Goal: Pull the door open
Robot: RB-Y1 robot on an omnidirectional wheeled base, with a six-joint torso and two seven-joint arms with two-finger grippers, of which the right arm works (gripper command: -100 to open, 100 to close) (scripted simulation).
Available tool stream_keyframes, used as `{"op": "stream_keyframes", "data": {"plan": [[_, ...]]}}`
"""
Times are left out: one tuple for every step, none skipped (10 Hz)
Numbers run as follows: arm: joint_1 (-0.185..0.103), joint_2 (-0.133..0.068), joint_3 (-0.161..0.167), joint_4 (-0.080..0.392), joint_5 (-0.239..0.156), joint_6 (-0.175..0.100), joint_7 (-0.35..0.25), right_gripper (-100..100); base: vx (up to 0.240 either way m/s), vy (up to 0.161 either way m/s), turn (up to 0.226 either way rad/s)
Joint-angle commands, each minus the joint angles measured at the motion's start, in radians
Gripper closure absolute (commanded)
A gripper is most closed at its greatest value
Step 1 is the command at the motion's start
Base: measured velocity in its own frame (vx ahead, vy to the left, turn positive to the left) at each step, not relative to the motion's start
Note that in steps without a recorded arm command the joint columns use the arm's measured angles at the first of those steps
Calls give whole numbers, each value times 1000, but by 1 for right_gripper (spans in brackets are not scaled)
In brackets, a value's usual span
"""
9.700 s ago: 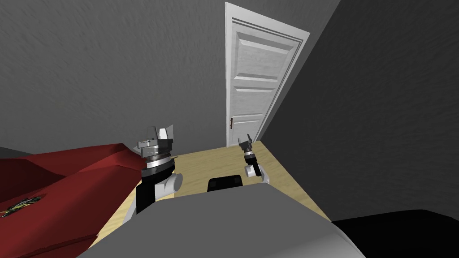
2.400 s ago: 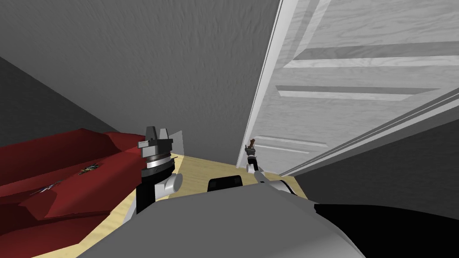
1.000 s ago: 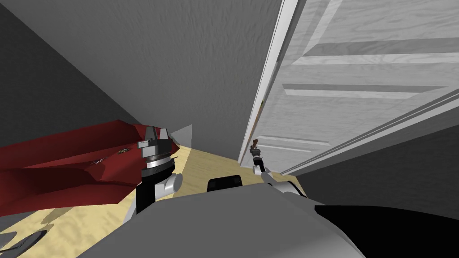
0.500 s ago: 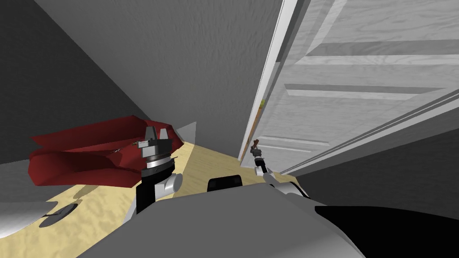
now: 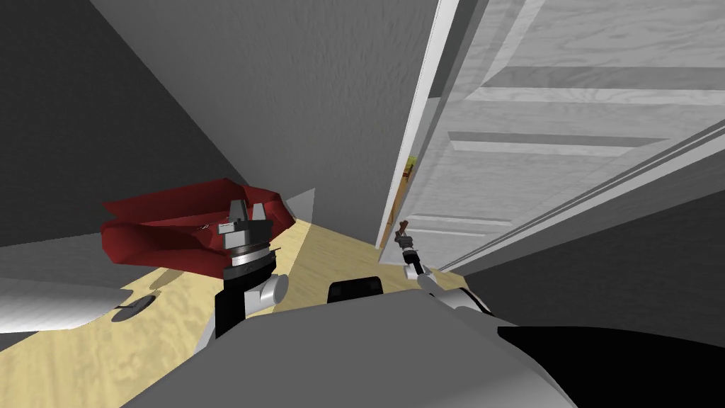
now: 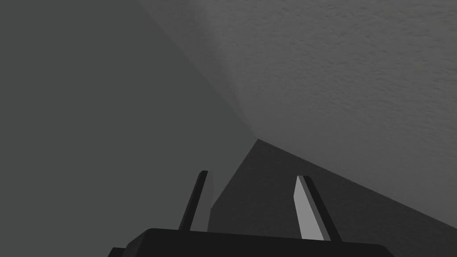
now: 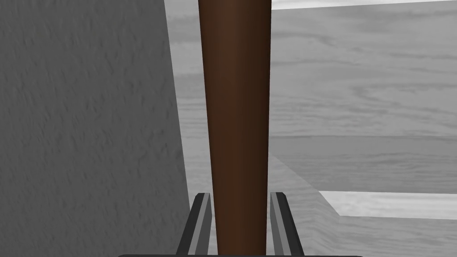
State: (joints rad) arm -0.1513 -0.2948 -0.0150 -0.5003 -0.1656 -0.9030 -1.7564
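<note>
Gap at door (image 5: 552, 184) edge wider than second ago. Right gripper (image 7: 239, 195) clamps brown handle (image 7: 235, 111); left gripper (image 6: 252, 178) parted, idle. Barely ajar; most swing remains.

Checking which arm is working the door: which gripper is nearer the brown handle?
Right. The right gripper has its jaws shut on the brown handle of the white door. The left gripper is raised apart from it, jaws open, nearer the red furniture.

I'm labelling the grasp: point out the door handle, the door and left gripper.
brown door handle (image 7: 235, 111), right wrist view, mid-shaft.
white door (image 5: 566, 113), head view, panel face.
left gripper (image 6: 251, 175), left wrist view, between its jaws.
</note>
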Motion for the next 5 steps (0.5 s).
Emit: {"op": "stream_keyframes", "data": {"plan": [[7, -5, 20, 3, 14, -5, -21, 100, -205, -21, 62], [12, -12, 35, 1, 25, -11, -38, 100, -248, -65, 67], [16, -16, 43, -1, 31, -14, -47, 100, -254, -70, 71], [20, -21, 54, -2, 39, -18, -60, 100, -225, -46, 65], [12, -20, 46, -1, 34, -17, -52, 100, -101, -15, 20]]}}
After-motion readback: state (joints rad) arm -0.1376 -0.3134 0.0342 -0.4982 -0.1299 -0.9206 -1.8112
